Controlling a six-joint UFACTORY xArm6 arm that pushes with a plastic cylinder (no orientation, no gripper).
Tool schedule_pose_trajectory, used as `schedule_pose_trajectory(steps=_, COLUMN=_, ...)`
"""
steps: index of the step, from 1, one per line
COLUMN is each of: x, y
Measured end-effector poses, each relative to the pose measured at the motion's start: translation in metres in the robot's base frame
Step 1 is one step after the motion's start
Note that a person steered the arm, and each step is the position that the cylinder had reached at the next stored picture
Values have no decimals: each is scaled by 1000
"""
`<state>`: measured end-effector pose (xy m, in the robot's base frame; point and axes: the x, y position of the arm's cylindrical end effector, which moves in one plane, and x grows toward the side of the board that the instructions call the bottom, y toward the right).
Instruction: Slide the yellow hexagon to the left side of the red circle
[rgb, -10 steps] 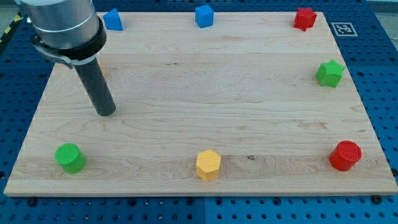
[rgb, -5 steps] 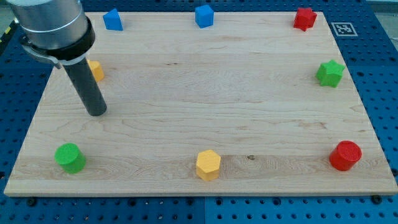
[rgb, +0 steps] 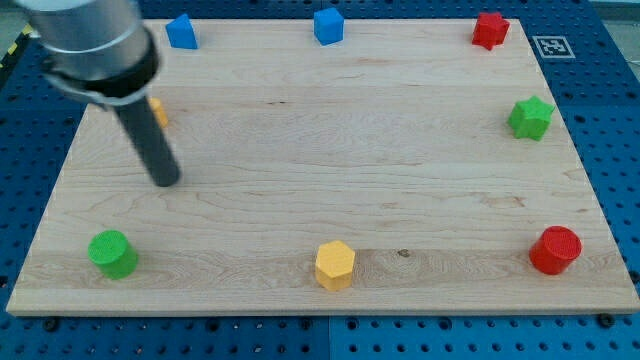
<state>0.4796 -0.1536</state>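
Note:
The yellow hexagon (rgb: 334, 265) sits near the board's bottom edge, a little right of centre. The red circle (rgb: 555, 250) sits at the bottom right of the board, far to the hexagon's right. My tip (rgb: 165, 181) rests on the board at the left, well up and left of the hexagon and above the green circle (rgb: 112, 253). The rod is slightly blurred.
A second yellow block (rgb: 156, 110) peeks out behind the rod at the left. Two blue blocks (rgb: 181, 31) (rgb: 328, 25) and a red block (rgb: 490, 29) line the top edge. A green star (rgb: 530, 118) sits at the right edge.
The tip drifted left and slightly up, then came back a little to the right. No block has moved.

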Motion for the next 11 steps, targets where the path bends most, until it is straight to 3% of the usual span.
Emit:
schedule_pose_trajectory(steps=1, x=0, y=51)
schedule_pose_trajectory(steps=2, x=2, y=51)
schedule_pose_trajectory(steps=4, x=99, y=53)
schedule_pose_trajectory(steps=7, x=127, y=95)
schedule_pose_trajectory(steps=8, x=127, y=95)
schedule_pose_trajectory(steps=11, x=125, y=166)
